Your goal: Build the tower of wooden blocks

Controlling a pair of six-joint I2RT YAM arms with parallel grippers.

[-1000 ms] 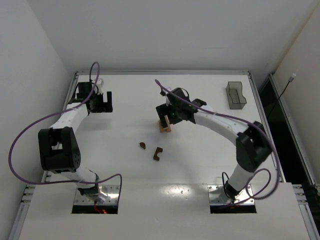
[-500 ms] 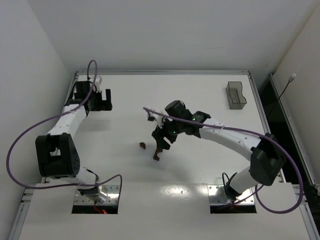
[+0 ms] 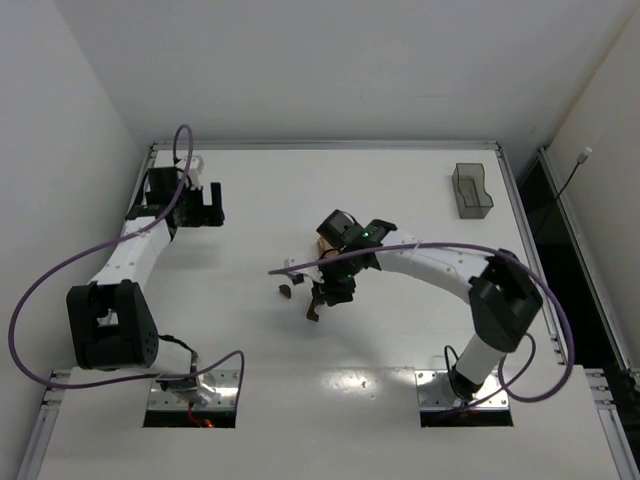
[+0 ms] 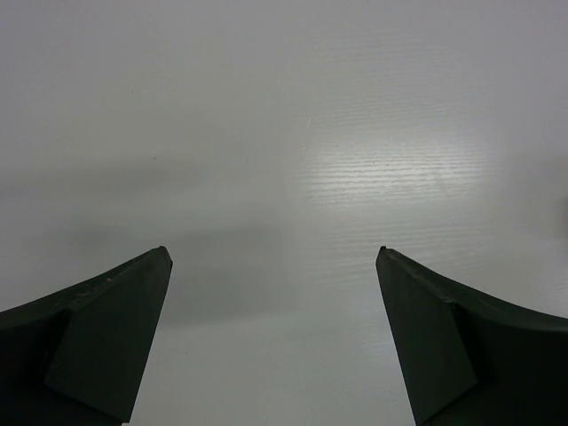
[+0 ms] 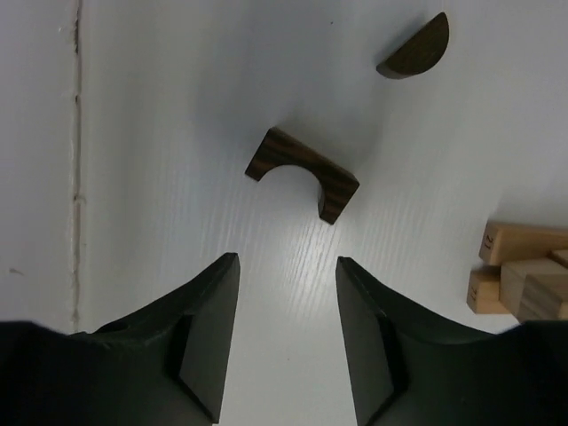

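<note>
Tan stack (image 5: pixel 519 271) at middle of table (image 3: pixel 420 330); dark arch (image 5: pixel 302 173), half-round (image 5: pixel 415 49) not yet placed. Right gripper (image 5: pixel 286 259) part-open, empty, just short of arch. Left gripper (image 4: pixel 273 251) wide open, empty.

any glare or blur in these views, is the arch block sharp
Left wrist view: a soft glare streak on the table. Right wrist view: the dark arch block is sharp, its grain visible, with no bright sheen on the table just below it. Top external view: even light, that block tiny.
</note>
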